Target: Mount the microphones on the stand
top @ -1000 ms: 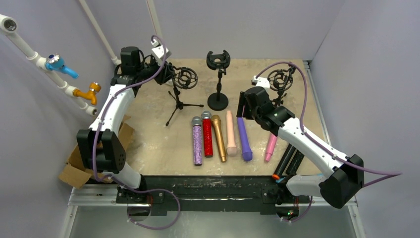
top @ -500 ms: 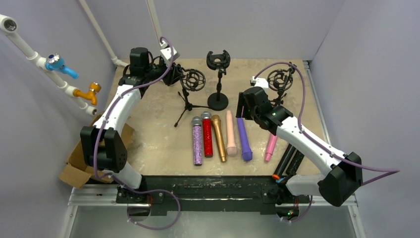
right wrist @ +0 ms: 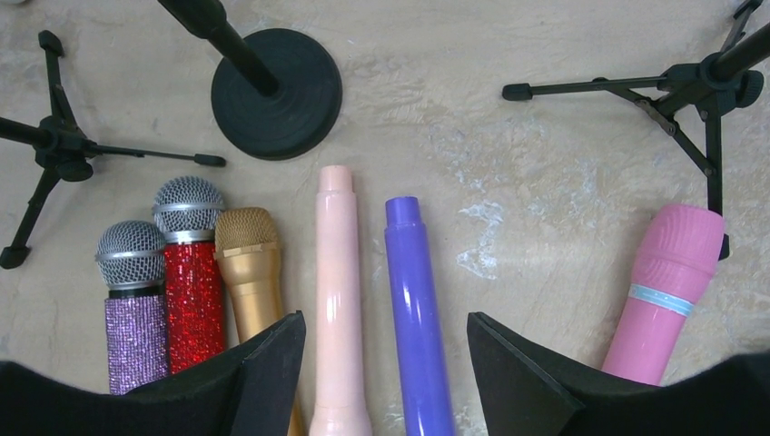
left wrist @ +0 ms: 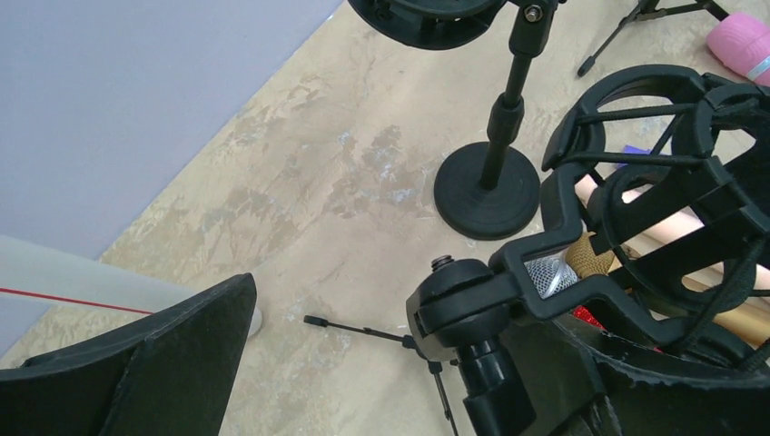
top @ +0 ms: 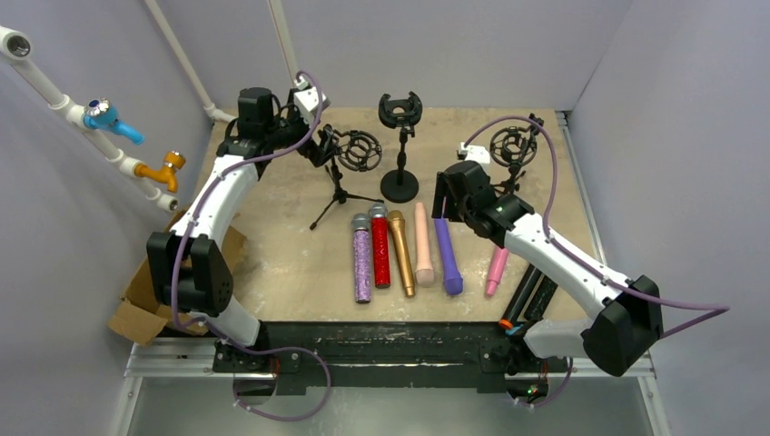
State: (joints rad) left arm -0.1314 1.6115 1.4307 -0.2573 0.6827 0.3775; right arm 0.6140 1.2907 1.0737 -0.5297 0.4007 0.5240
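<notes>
The left gripper (top: 320, 143) is hanging right beside the shock mount of the left tripod stand (top: 340, 186). Five microphones (top: 400, 254) are lying side by side on the worktop (top: 281, 245), with a pink microphone (top: 497, 268) lying apart to their right. The right gripper (top: 439, 202) is hovering over the violet one's far end, near the round-base stand (top: 399, 184).

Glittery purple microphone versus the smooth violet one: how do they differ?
The glittery purple microphone has a sequined body and a silver mesh head at its far end; the smooth violet microphone is plain, showing a narrow stepped end there. The glittery one ends the row on the left; the violet one lies below the open right gripper. Both lie flat on the table, unmounted.
</notes>
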